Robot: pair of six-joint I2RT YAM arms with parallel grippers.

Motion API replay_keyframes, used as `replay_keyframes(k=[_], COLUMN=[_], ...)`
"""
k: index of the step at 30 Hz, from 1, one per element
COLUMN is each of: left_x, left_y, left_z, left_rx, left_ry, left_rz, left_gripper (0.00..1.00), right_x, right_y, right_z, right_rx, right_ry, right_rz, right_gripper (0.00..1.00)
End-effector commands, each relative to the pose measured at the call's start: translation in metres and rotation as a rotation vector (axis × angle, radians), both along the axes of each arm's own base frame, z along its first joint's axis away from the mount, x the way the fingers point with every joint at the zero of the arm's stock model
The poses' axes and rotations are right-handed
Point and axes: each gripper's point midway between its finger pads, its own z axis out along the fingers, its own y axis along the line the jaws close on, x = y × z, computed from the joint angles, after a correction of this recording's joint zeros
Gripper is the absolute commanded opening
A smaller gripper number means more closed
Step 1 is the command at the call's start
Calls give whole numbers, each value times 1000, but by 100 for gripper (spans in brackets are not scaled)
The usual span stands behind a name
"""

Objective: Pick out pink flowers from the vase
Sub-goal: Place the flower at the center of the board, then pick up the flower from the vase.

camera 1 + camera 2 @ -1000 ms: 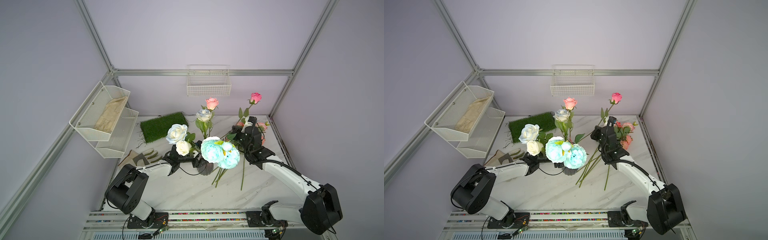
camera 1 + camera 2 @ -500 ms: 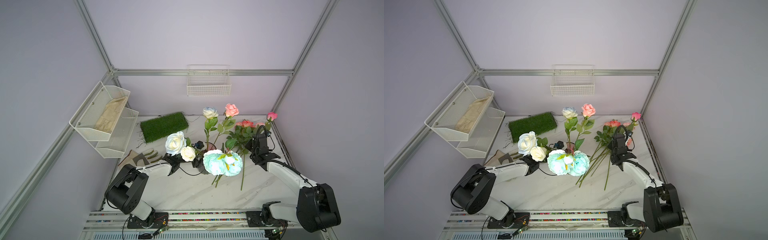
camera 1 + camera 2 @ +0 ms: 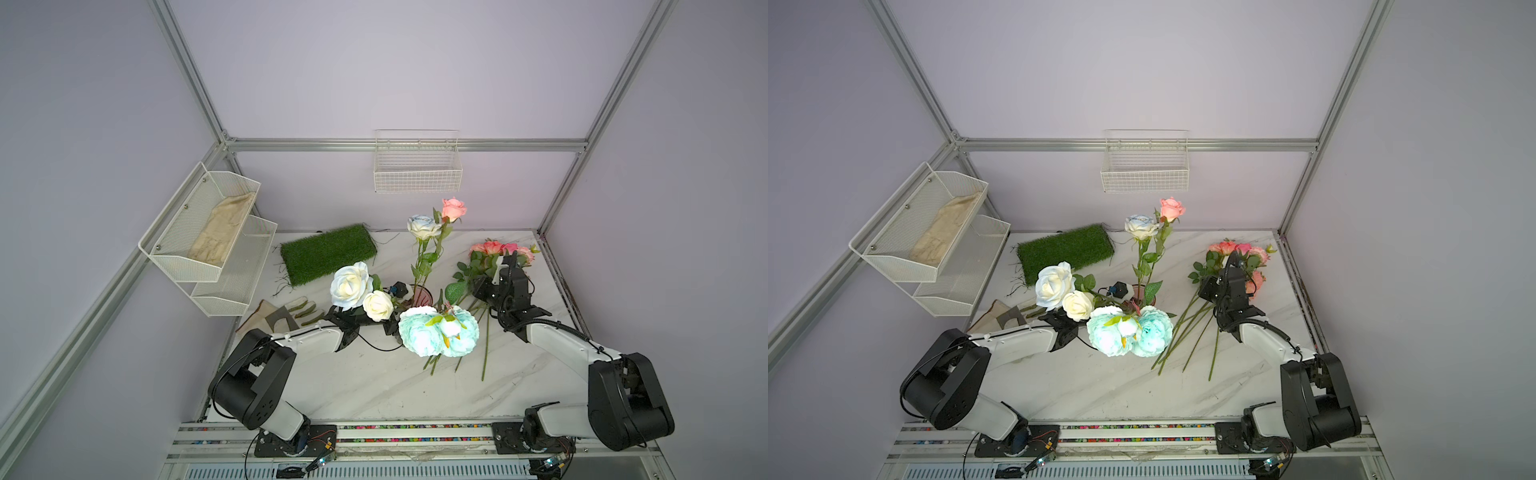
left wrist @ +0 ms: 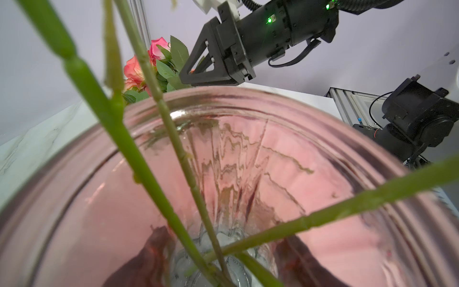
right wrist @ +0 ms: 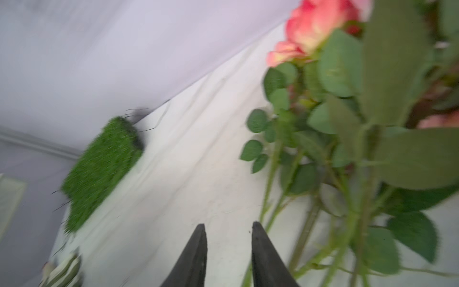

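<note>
You'd just let go, so your right gripper sat parted and empty beside the heaped pink long-stemmed artificial flowers, one salmon-pink rose left in the smoky-pink ribbed glass vase farther off.

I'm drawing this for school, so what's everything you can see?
vase: one, pink glass, mid-table.
pink rose: one, salmon, in the vase.
pink flowers: several, pink-coral, lying table's right.
bluish-white rose: one, in the vase.
white roses: two, left of the vase.
aqua blooms: two, before the vase.
grass mat: one, green, table's back.
gloves: apparently two, pale-green, table's left edge.
wire basket: one, white, back wall.
mesh shelf: one, white, left wall, holding beige cloth.
table: one, white marble.
left gripper: black, shut on the vase.
right gripper: black, open, beside pink flowers.
</note>
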Motion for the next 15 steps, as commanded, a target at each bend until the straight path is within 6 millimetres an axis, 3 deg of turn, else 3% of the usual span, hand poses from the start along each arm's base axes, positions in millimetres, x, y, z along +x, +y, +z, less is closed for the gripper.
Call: replay_keyframes(k=[1,4,7,15], left_x=[-14,-14,-13,-12], left_y=[18,17,16,15], left_z=[-56,-57,-57,-59], left_rx=[127,127,126,128], left_ry=[213,220,224,236], left_rz=[60,59,56,52], left_gripper=[0,0,0,0], right_x=[-19,-36,-49,-68], right_y=[66,98,114,132], right_z=[63,79,89,106], right_rx=[71,121,163,183], right_ry=[-238,-275,-299,-320], right_rz=[310,467,558,682], right_gripper=[33,33,33,32])
